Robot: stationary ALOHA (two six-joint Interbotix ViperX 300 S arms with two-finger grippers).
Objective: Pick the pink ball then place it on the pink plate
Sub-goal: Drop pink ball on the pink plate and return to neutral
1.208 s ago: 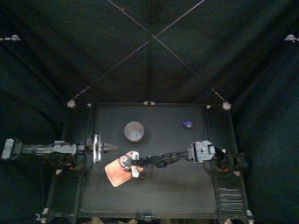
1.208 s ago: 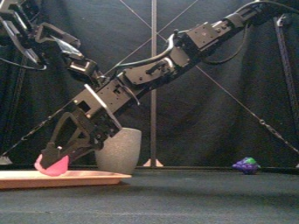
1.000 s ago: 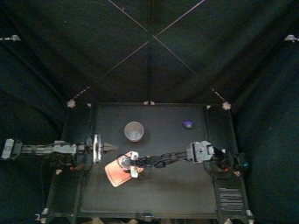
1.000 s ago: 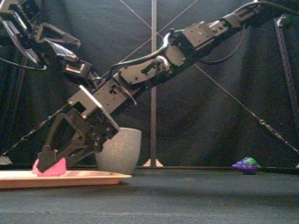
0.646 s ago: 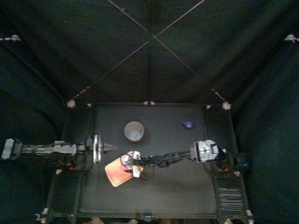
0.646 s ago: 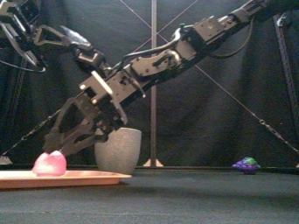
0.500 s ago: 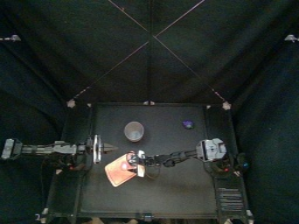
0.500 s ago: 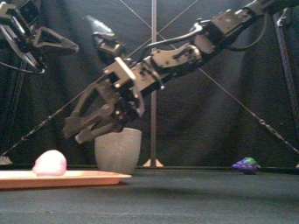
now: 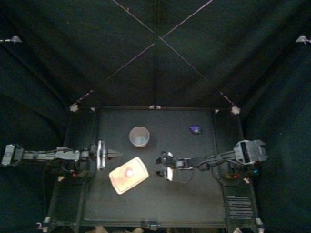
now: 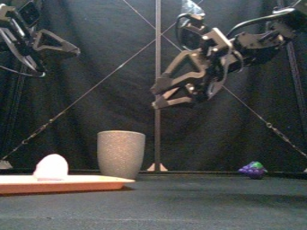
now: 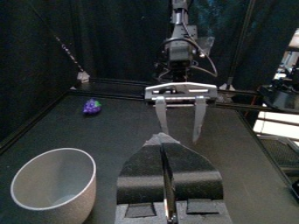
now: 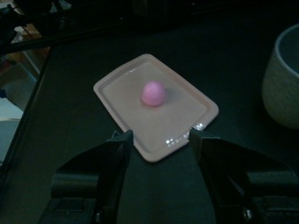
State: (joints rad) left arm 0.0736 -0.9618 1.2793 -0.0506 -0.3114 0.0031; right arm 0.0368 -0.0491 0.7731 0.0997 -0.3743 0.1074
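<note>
Pink ball [image 12: 152,91] rests on pink plate [image 12: 176,122]; black table [image 9: 183,196], black curtains [image 9: 155,55] behind.

1. We see 1 tall grey speckled cup [image 9: 140,136] standing upright on the black table [image 9: 183,196], toward the back, left of centre.
2. We see 1 small purple toy grape bunch [image 9: 195,129] lying toward the back right, well apart from the cup.

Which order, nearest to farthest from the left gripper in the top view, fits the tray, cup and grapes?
Measured from the left gripper, at the table's left edge:
1. tray, just to its right, toward the front.
2. cup, behind the tray, near the middle.
3. grapes, at the back right, across the table.
</note>
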